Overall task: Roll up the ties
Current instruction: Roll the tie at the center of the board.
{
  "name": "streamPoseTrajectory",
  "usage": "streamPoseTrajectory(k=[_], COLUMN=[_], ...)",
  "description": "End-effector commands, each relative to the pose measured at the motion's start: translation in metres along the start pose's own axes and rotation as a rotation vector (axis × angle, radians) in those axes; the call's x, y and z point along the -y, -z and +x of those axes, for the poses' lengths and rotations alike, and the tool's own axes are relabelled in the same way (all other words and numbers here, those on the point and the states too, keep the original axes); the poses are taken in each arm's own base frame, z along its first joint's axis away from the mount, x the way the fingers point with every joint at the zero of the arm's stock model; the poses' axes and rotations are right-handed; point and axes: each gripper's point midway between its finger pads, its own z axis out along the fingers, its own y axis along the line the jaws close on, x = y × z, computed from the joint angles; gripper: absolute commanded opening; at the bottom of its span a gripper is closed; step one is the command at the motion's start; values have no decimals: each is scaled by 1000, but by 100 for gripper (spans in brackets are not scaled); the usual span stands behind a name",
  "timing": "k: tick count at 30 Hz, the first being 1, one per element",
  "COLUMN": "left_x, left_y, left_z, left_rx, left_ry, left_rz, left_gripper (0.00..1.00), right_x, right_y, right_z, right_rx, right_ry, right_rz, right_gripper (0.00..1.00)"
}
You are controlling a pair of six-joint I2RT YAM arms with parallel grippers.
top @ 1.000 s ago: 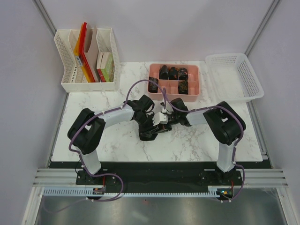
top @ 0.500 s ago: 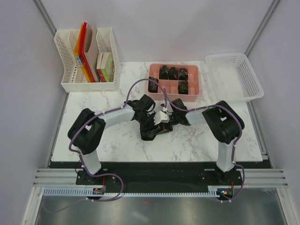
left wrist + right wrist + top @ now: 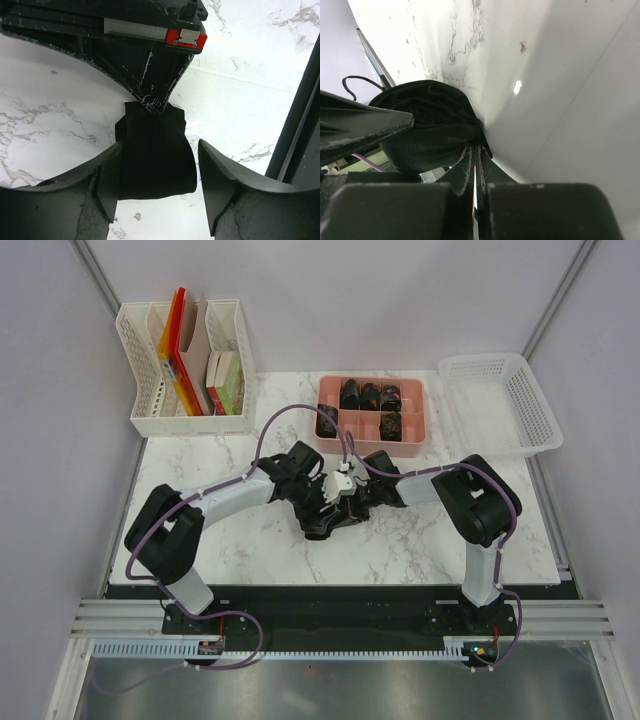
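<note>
left jaws wider, right jaws pinching tie point(image 3: 155, 150)

Seen from above, the tie point(image 3: 322, 524) lay mostly hidden under the left gripper point(image 3: 312, 496) and right gripper point(image 3: 352, 496) meeting over it. At the left wrist, its far end vanished beneath the right gripper's body, and the frame's bottom edge cut off the left fingers point(image 3: 107, 190). The rolled ties point(image 3: 368, 396) in the pink tray point(image 3: 410, 447) were too small to show any pattern.
</note>
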Motion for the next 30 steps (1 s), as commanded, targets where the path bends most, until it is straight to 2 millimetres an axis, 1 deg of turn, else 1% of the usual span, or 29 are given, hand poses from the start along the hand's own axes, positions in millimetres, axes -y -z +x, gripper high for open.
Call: streamPoseTrajectory(k=[1,8,12,15,16,17,19,20,22,23,24,25,26,27,29,30], left_x=[3,8,5,1,0,-7,-10,-16,-16,-17,-14,-12,-10,-7,-4,6], left_y=[12,26,31,37,39,45,52,60,66,68,68,70,70,75,77,75], left_z=[-4,-7,-5,1,3,5,8,9,12,13,20,15,13,8,6,1], left_rx=[44,96,109,117,122,138,159,179,181,173,137,142,152,176,184,178], left_ry=[111,221,257,335,385,428,535,573,721,770,829,907,946,968,1107,1153], left_rz=[-38,-75,-109,-131,-138,-158,-167,-187,-209,-226,-232,-220,-202,-194,-189,-128], left_gripper=[69,77,81,82,83,83,85,86,96,99,100,100,100,100,100,100], right_x=[70,69,69,68,69,68,68,67,67,67,67,66,65,64,64,63], right_y=[-1,-1,0,0,0,0,0,0,0,0,0,0,0,0,0,0], right_z=[18,16,17,17,16,16,16,15,15,16,15,14,13,13,12,12], right_rx=[3,10,11,11,13,13,15,18,19,19,22,25,29,34,38,42], right_ry=[-54,-51,-51,-53,-54,-54,-54,-58,-58,-60,-61,-63,-64,-67,-70,-72], right_rz=[275,274,275,273,274,272,273,272,271,271,269,267,264,263,262,262], right_gripper=[0,0,0,0,0,0,0,0,0,0,0,0,0,0,0,0])
